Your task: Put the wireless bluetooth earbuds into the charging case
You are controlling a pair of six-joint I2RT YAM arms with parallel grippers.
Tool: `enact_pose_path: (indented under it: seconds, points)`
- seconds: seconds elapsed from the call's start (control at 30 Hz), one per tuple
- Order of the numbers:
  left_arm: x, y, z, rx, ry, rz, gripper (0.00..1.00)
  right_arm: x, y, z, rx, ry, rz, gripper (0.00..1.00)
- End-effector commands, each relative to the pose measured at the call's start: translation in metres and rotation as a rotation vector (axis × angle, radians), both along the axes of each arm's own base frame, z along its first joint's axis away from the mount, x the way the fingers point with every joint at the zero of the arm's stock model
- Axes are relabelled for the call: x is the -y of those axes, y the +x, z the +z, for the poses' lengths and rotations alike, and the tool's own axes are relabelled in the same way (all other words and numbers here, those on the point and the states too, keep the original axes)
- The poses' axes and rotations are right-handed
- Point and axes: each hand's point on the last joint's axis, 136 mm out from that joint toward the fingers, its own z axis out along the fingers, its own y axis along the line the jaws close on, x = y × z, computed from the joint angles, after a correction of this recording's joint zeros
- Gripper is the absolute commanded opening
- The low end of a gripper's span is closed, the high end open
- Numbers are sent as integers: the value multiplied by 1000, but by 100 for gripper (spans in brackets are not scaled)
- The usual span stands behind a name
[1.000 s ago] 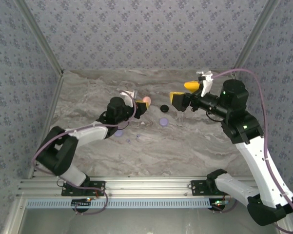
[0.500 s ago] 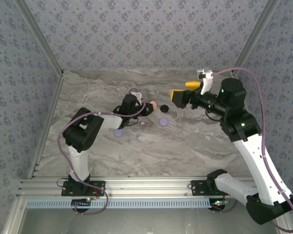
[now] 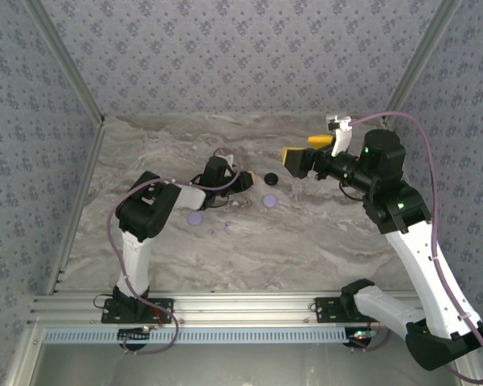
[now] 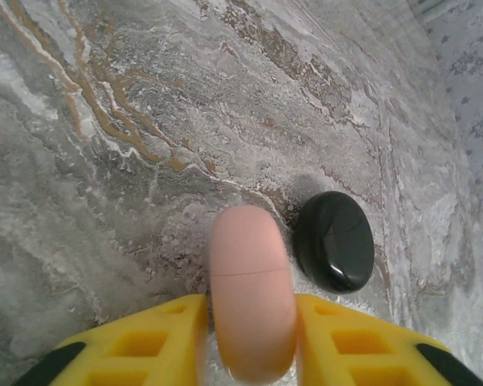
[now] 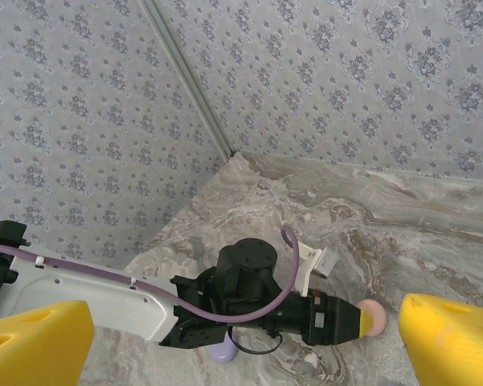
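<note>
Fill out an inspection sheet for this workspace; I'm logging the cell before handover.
Surface: marbled grey table.
Job's things: pink case between the left pincer's fingers; black case lying just beside it; lilac discs nearer the arms; tiny lilac bits by them, too small to identify.
Clutter: nothing seen.
Grippers: left pincer opening around pink case, low at the table; right pincer open, empty, raised.
Cables: left arm cable and right arm cable, both purple.
Surroundings: patterned wall panels; aluminium rail at near edge.
</note>
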Motion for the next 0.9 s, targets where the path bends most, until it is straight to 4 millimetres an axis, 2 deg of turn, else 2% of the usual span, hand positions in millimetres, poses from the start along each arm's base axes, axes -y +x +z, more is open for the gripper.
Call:
enact_pose_path:
  seconds: [0.0, 0.23, 0.47, 0.6, 0.77, 0.8, 0.87]
  points:
    - [0, 3, 1, 6, 17, -4, 39, 6, 0, 2, 10, -4, -26, 100]
    - [-17, 4, 7, 30, 55, 22, 56, 8, 2, -4, 0, -23, -41, 100]
    - [-52, 2, 47, 126, 110, 77, 66, 7, 13, -27, -25, -59, -55, 100]
    - [-78, -1, 79, 191, 133, 124, 71, -8, 21, -57, -77, -114, -7, 100]
    - [-117, -7, 109, 230, 129, 197, 75, -37, 26, -98, -48, -318, 90, 100]
    - [-126, -9, 114, 238, 129, 214, 76, -43, 24, -124, -59, -387, 132, 100]
    - [-143, -15, 122, 246, 133, 250, 78, -59, 22, -145, -19, -481, 206, 100]
